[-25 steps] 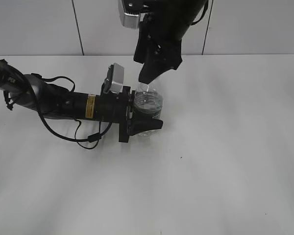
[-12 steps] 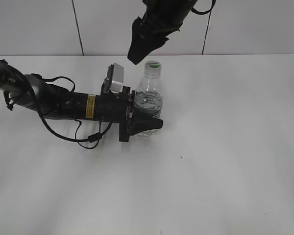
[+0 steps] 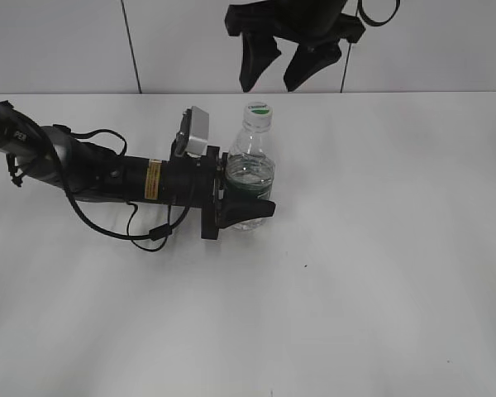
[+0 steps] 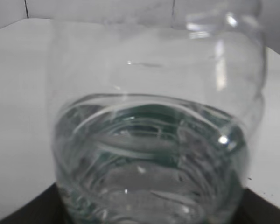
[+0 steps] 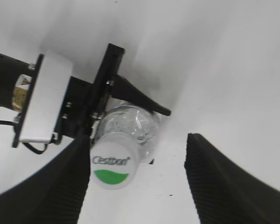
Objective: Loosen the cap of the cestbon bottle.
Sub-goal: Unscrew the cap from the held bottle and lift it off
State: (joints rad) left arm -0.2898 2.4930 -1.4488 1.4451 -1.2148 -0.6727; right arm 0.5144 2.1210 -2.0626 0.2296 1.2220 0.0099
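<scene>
Cestbon bottle [image 3: 250, 178] clamped upright, cap [image 3: 258, 112] on.
The left gripper [image 3: 246, 198] holds the bottle's body; the right gripper [image 3: 283, 70] hangs above the cap, jaws wide, touching nothing.

cap [image 3: 258, 108] on cestbon bottle [image 3: 250, 178], table [image 3: 380, 248] beneath

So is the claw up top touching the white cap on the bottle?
Apart. The exterior view shows the right gripper open, its fingers hanging above the cap with white wall between them. The left gripper holds the bottle.
</scene>
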